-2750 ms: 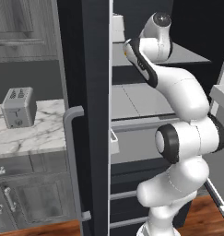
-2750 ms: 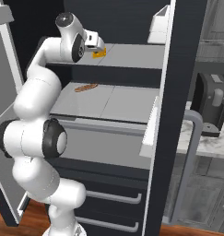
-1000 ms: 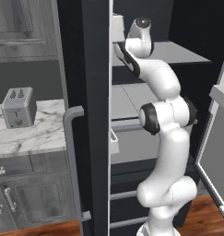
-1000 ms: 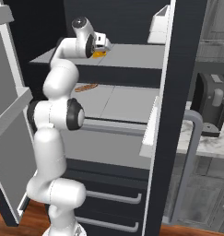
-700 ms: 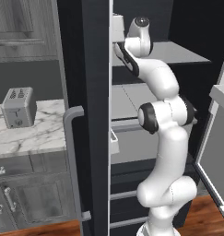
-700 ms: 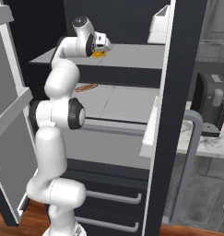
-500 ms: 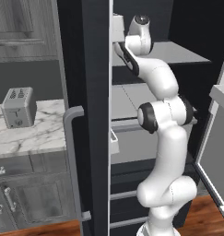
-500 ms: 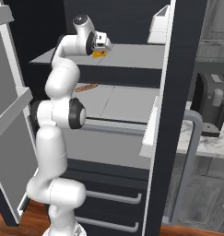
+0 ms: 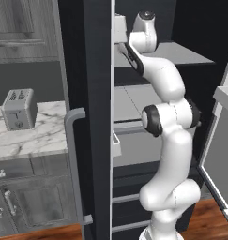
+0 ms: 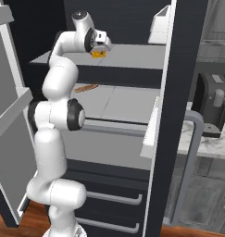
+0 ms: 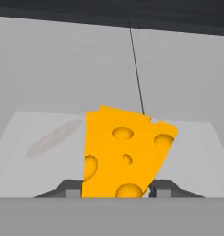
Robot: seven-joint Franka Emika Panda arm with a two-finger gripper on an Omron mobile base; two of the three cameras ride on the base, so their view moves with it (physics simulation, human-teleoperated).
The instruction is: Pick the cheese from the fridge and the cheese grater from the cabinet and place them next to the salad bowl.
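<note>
Hand view shows the fingers (image 11: 115, 190) now clamped on the cheese (image 11: 125, 154), lifted off the fridge (image 10: 132, 55) shelf: first pickup secured.

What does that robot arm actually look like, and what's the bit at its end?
The arm is a chain of glossy white rounded segments linked by dark round joints, rising from a white base. No loose cables or markings show. At its end sits a small white hand block carrying the gripper; from the hand view only two small dark grey finger tips are visible.
</note>
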